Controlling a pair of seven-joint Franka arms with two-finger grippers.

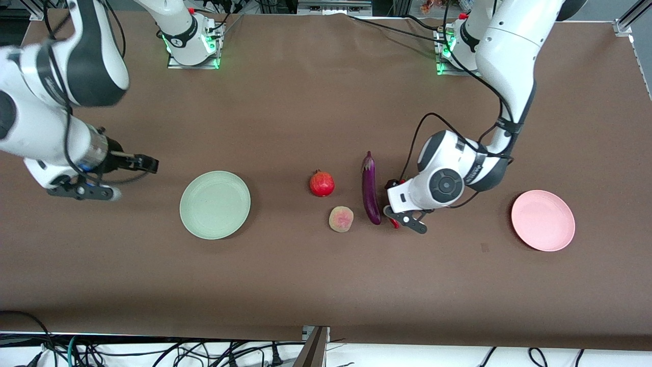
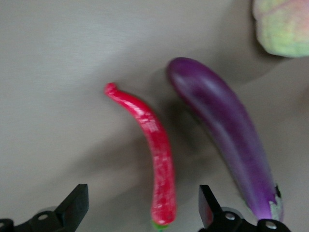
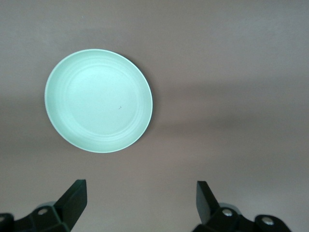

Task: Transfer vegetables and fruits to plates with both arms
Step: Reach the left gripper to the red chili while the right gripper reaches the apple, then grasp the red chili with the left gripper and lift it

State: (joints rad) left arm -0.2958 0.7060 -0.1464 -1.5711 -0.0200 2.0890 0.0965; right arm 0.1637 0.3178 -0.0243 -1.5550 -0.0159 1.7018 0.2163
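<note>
Chili pepper (image 2: 157,154) lies between the open left claw (image 2: 143,205) tips, seemingly untouched; right claw (image 3: 141,203) waits, spread

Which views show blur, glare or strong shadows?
Left wrist view: chili pepper and eggplant look soft, with glossy highlights and soft shadows on the table. Right wrist view: green plate slightly soft, evenly lit. Front view: sharp, faint shadows.

Brown-clothed table (image 1: 305,275), cables (image 1: 102,351) below

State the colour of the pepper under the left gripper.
The chili pepper is glossy red with a green stem end, clearest in the left wrist view.
</note>
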